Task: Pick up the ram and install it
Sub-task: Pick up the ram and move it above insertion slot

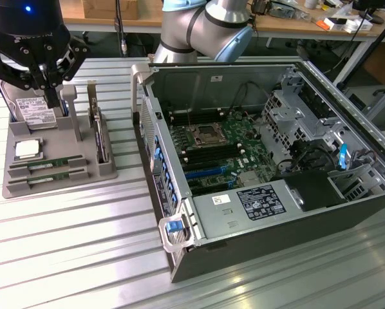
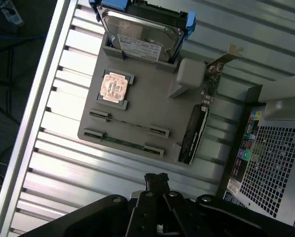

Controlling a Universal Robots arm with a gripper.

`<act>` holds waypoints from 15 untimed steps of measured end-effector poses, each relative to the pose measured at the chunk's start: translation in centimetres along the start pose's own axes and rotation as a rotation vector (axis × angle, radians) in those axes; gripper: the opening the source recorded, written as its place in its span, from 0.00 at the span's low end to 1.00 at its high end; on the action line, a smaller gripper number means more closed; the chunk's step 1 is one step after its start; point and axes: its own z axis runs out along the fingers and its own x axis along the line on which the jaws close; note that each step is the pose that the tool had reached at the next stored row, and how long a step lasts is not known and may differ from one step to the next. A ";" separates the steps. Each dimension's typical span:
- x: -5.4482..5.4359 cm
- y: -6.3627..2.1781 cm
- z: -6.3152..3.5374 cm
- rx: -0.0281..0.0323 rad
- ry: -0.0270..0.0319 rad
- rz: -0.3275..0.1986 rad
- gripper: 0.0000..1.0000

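One claw (image 2: pixel 156 178), closed and empty, hovers above the tray (image 2: pixel 147 106) holding the ram (image 2: pixel 123 142)

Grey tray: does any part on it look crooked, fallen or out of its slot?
Nothing stands out. The hard drive, the square chip, both ram sticks and the card each sit in their own slots of the tray.

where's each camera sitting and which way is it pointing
Exterior view: off the arm, raised, angled down on the open computer case and grey parts tray; the arm and claw show.
Wrist view: on the wrist, looking down on the tray's hard drive, CPU and ram sticks; the shut claw's tips show.
Shared: the tray, its parts, the case, the claw.
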 end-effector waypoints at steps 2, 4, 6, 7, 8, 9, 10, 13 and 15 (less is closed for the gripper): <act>0.0 0.00 0.00 -0.0005 0.0008 -0.020 0.11; 0.0 0.00 0.00 -0.0010 0.0018 -0.042 0.11; 0.0 0.00 0.00 -0.0016 0.0029 -0.065 0.11; 0.0 0.00 0.00 -0.0020 0.0037 -0.083 0.11; 0.0 0.00 0.01 -0.0023 0.0040 -0.093 0.11; 0.0 0.00 0.00 -0.0025 0.0046 -0.103 0.11; 0.0 0.00 0.00 -0.0028 0.0051 -0.116 0.11; 0.0 0.00 0.01 -0.0036 0.0065 -0.147 0.11; 0.0 0.00 0.01 -0.0040 0.0072 -0.164 0.11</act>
